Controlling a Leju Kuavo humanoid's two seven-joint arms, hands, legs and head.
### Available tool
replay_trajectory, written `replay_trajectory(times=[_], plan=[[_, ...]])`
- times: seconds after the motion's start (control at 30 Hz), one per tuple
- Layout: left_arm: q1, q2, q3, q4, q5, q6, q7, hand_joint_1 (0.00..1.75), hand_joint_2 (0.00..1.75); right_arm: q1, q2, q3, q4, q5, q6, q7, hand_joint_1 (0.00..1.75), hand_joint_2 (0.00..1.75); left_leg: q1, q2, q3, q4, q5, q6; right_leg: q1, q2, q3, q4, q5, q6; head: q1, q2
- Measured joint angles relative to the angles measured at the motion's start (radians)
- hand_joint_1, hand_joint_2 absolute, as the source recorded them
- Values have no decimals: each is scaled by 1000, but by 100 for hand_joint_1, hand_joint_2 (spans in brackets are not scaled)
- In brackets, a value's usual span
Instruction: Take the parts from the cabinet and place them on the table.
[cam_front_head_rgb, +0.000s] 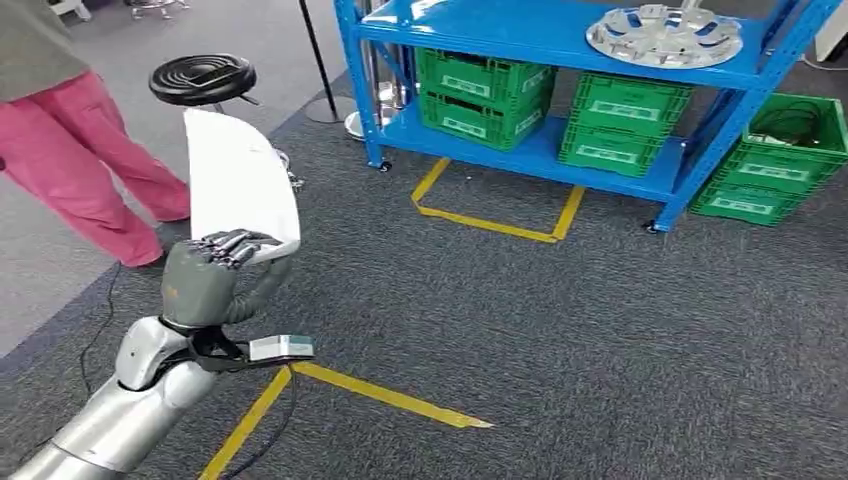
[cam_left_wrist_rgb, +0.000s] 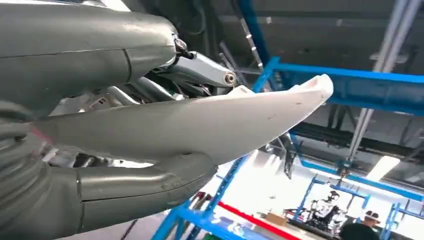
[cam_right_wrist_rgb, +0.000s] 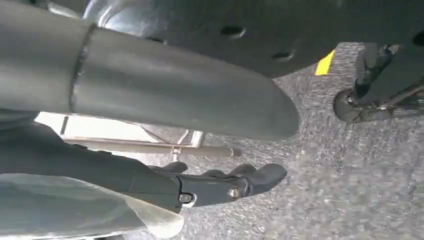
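My left hand (cam_front_head_rgb: 212, 275) is raised at the lower left of the head view and grips a long, white, curved panel part (cam_front_head_rgb: 240, 170) that stands upright above it. In the left wrist view the same white part (cam_left_wrist_rgb: 200, 125) lies clamped between the thumb and fingers of my left hand (cam_left_wrist_rgb: 125, 185). A silver, round, slotted disc part (cam_front_head_rgb: 664, 35) lies on the top shelf of the blue cabinet (cam_front_head_rgb: 560, 45). My right hand (cam_right_wrist_rgb: 165, 95) hangs over the grey carpet, its thumb and dark fingers (cam_right_wrist_rgb: 225, 187) apart with nothing between them.
Green crates (cam_front_head_rgb: 482, 88) fill the cabinet's lower shelf, and another (cam_front_head_rgb: 778, 160) stands on the floor to its right. A person in pink trousers (cam_front_head_rgb: 80, 170) stands at the left beside a black stool (cam_front_head_rgb: 202, 80). Yellow tape (cam_front_head_rgb: 380, 395) marks the carpet.
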Motion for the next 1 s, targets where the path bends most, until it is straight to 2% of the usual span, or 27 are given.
replay_trajectory(times=[0.07,0.1,0.13,0.17,0.2,0.23,0.27,0.3,0.33,0.4,0.43,0.47,0.5,0.57,0.6,0.63,0.67,0.7,0.73,0.77,0.8,0.83,0.87,0.9,0.93,0.97,1.0], plan=[[2,-2,-1,0,1,0,0,175,175,5,0,0,0,0,0,-1,0,0,1,20,-72,179,-79,-4,3,-29,-3,0,-1,-3,0,0],[4,-2,-1,2,1,0,0,175,175,7,0,0,0,1,0,-2,0,0,2,21,-88,227,-92,-5,4,-43,-3,0,-2,-4,0,0],[4,-2,-1,2,2,0,0,175,175,7,0,0,0,2,0,-2,0,0,3,22,-80,220,-80,-5,4,-57,-3,0,-2,-4,0,0],[4,-2,-1,2,2,0,0,175,175,7,0,-1,0,3,1,-3,0,0,3,24,-55,178,-54,-3,5,-68,-2,1,-3,-4,0,0],[4,-2,0,2,2,0,0,175,175,6,0,-1,0,4,1,-3,0,0,2,35,-1,81,-10,1,5,-82,1,1,-6,-3,0,0],[3,-2,1,2,3,0,0,175,175,5,0,-1,0,5,2,-5,0,0,-1,66,56,-17,28,7,6,-93,5,1,-8,2,0,0],[0,-2,2,2,3,0,-1,175,175,5,0,-1,0,6,2,-6,0,0,-9,120,86,-76,23,11,10,-102,5,0,-11,6,0,0],[-6,-3,1,2,3,0,-2,175,175,5,0,-1,0,6,2,-6,0,0,-18,117,90,-95,17,21,18,-112,1,8,-16,13,-2,0],[-6,-3,2,2,3,0,-3,175,175,5,0,-1,0,6,2,-6,0,0,-17,111,82,-88,16,27,19,-124,1,6,-17,16,2,0],[1,-1,5,2,4,0,-3,175,175,3,0,-1,-2,6,2,-6,0,0,-19,80,77,-90,17,38,20,-153,9,0,-19,24,0,0],[1,-2,6,2,4,0,-3,175,175,2,0,-1,-3,6,2,-6,0,0,-11,67,80,-97,21,46,15,-139,5,4,-31,34,0,0],[-2,-3,6,2,4,1,-5,175,175,0,0,-1,-4,7,4,-6,0,0,-9,57,79,-97,23,51,10,-67,-7,31,-53,36,3,0],[-6,-4,6,2,4,0,-8,175,175,0,0,-1,-4,8,6,-8,0,0,-8,46,78,-97,24,57,10,-27,-36,94,-88,36,5,0],[-6,-7,7,3,7,0,-16,175,175,1,0,-1,-4,8,8,-9,0,0,-9,20,75,-97,24,62,10,-5,-124,271,-158,38,6,0],[-4,-8,7,5,8,0,-19,175,175,3,0,-1,-4,8,9,-9,0,0,-11,4,75,-96,24,62,11,-3,-160,331,-168,38,7,0],[-3,-8,8,6,8,0,-19,175,175,4,0,-1,-4,8,9,-8,0,0,-11,-13,76,-96,24,62,11,-2,-172,338,-150,36,6,0],[-3,-8,8,6,10,0,-20,175,175,5,0,-1,-4,8,9,-8,0,0,-11,-29,77,-95,24,62,11,-1,-161,295,-109,32,7,0],[-4,-8,8,6,10,0,-21,175,175,5,0,-2,-4,8,9,-8,0,0,-11,-45,78,-95,24,62,11,5,-131,218,-58,28,6,0],[-4,-8,8,6,10,0,-21,175,175,4,0,-1,-4,8,10,-8,0,0,-11,-59,79,-93,24,62,11,26,-93,125,-6,22,7,0],[-4,-10,8,6,11,0,-21,175,175,4,0,-1,-4,8,10,-8,0,0,-6,-71,77,-93,24,61,8,83,-64,45,22,15,6,0],[-7,-10,8,6,11,0,-21,175,175,6,0,-1,-4,8,10,-8,0,0,-14,-83,72,-85,24,54,3,99,-56,26,15,13,4,0],[-7,-11,8,6,11,0,-21,175,175,3,0,-1,-4,8,10,-9,0,0,-8,-96,63,-86,28,48,6,88,-39,19,8,17,8,0],[-5,-10,9,6,11,0,-21,175,175,2,0,-1,-4,8,10,-8,0,0,-3,-108,59,-89,33,39,9,80,-41,20,9,16,5,0],[-2,-9,10,6,12,0,-21,175,175,3,0,-2,-5,8,9,-8,0,0,0,-119,59,-92,37,32,10,69,-40,19,10,14,8,0],[-1,-8,11,6,12,1,-21,175,175,2,1,-2,-5,8,9,-9,0,0,-6,-136,58,-93,40,26,4,52,-34,7,16,7,7,0],[2,-8,12,6,12,1,-21,175,175,2,2,-3,-5,8,9,-9,0,0,-9,-84,54,-80,26,25,1,35,-27,0,20,0,6,0],[-3,-6,14,6,11,0,-21,175,175,2,2,-3,-6,8,9,-9,0,0,-11,-30,36,-37,-5,21,1,23,-24,-3,20,-6,-7,0]])
